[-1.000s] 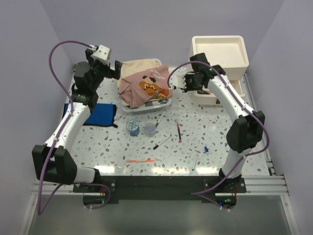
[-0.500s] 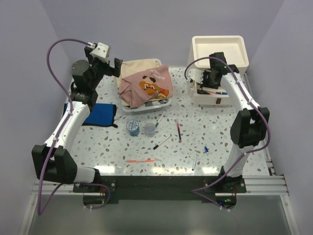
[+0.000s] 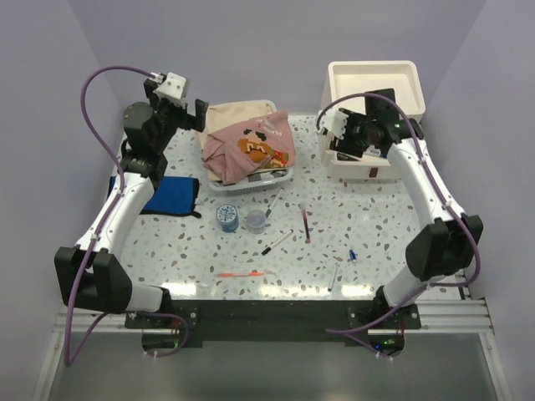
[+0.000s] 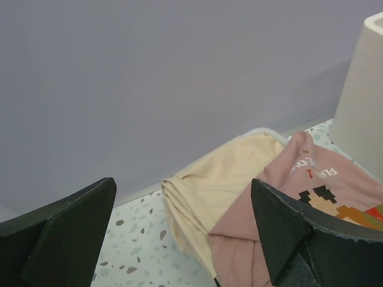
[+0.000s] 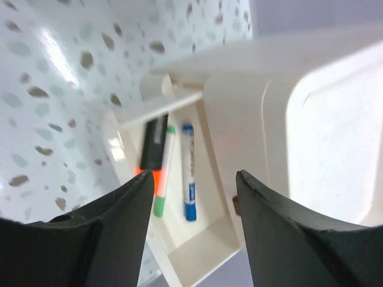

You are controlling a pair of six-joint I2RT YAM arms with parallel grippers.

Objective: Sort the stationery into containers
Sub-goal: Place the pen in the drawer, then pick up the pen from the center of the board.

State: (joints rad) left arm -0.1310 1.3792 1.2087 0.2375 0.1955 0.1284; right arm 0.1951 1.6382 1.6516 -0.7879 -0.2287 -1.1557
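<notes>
R claw (image 5: 194,179) held apart, empty, over open drawer (image 5: 206,236) w/ marker (image 5: 152,146) seen inside, L claw (image 4: 182,182) wide; rim may be clipped if withdrawn low, w/ pens (image 3: 305,222) left on surface (image 3: 376,225).

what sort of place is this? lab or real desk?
Likely a robotics lab test cell, not a real desk: left arm and right arm bolted at the table edge, plain lilac walls boxing it in, and staged props, loose pens and a drawer unit.

Basket (image 3: 244,186) of clothes (image 3: 251,142), possibly a blue cloth (image 3: 171,195)
</notes>
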